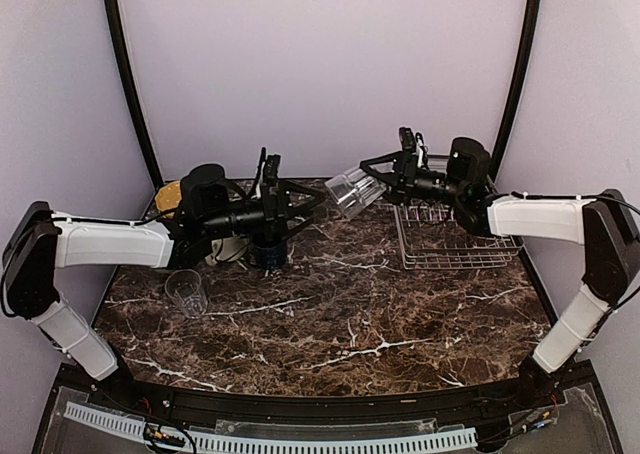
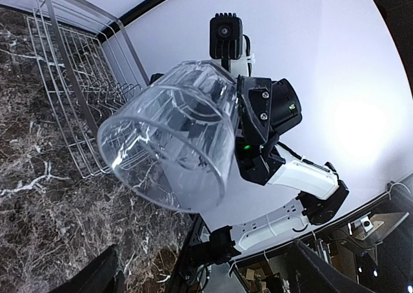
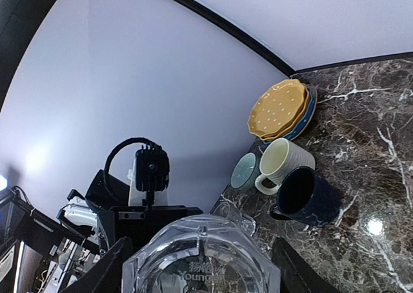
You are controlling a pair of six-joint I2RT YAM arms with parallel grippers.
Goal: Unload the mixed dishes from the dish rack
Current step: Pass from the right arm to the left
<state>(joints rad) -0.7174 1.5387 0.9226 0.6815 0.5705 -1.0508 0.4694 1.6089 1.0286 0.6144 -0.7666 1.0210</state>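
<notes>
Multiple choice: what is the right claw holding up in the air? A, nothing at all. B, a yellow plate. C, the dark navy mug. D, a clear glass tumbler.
D: the right claw grips a clear glass tumbler near its base, tipped on its side above the dark marble table.

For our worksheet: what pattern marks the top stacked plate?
Yellow plate: pale dots; right wrist view.
</notes>
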